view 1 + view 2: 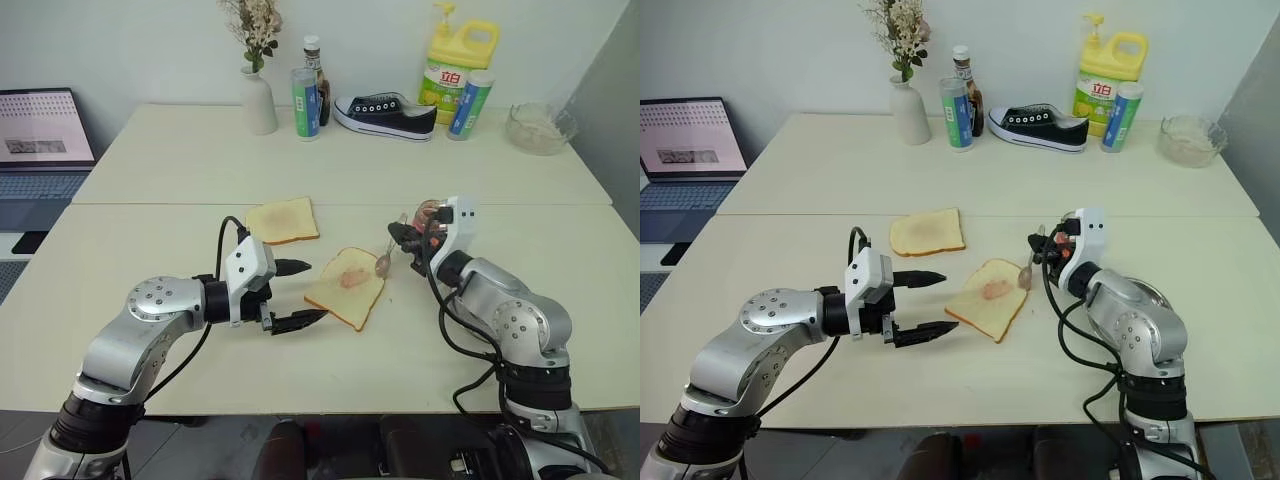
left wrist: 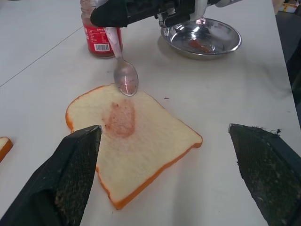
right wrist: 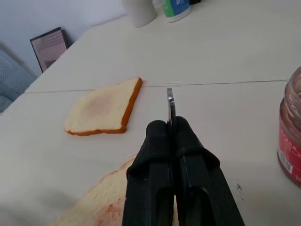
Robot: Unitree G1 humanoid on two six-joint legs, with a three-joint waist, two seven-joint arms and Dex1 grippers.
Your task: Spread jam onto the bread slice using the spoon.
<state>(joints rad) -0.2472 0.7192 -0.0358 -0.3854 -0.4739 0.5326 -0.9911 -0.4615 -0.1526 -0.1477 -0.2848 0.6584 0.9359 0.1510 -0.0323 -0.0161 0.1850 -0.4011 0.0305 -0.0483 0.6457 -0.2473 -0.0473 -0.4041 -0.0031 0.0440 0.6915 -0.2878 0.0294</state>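
The bread slice [image 1: 345, 290] lies flat at the table's middle with a pink jam smear [image 2: 121, 117] on its face. My right gripper [image 1: 400, 238] is shut on the handle of the spoon [image 1: 383, 263]. The spoon's bowl [image 2: 126, 80] hangs down at the slice's far right edge with a film of jam on it. The jam jar [image 2: 96, 33] stands just behind that gripper, partly hidden by it. My left gripper [image 1: 313, 290] stands open just left of the slice, with nothing between its fingers [image 2: 70, 183].
A browner slice [image 1: 283, 220] lies behind the bread slice. A round steel dish [image 2: 201, 37] with red smears sits near the jar. Along the far edge stand a vase [image 1: 259, 100], bottles [image 1: 306, 103], a shoe [image 1: 385, 113], a detergent jug [image 1: 458, 65] and a glass bowl [image 1: 540, 128]. A laptop [image 1: 40, 140] is at far left.
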